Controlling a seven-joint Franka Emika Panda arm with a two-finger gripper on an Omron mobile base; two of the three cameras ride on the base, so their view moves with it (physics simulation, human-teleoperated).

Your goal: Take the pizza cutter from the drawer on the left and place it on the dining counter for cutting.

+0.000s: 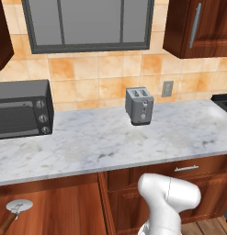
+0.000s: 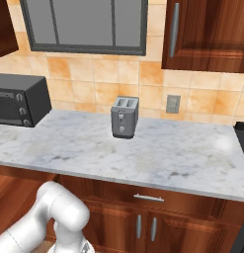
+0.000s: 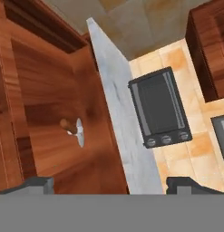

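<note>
Pizza cutter in open drawer, jaws spread

Marble bench (image 1: 110, 142) runs along the orange tiled wall, grey-veined top. Black microwave (image 1: 20, 109) sits at its left end, silver toaster (image 1: 139, 106) stands upright near the middle, well apart from it. Wall outlet (image 1: 167, 88) behind and right of toaster. Dark window (image 1: 87, 23) above, wood upper cabinet (image 1: 197, 27) at right. Below the bench edge at left, the drawer (image 1: 50, 206) stands open, reddish-brown wood inside. Pizza cutter (image 1: 14, 213) lies flat in it, silver wheel up toward the bench, wooden handle angled down-left. White arm (image 1: 167, 202) rises at lower right of left base view, right of the drawer. Hand view looks into the drawer: cutter seen edge-on, gripper (image 3: 111, 183) above it, jaws spread wide, holding nothing, apart from the cutter.
</note>
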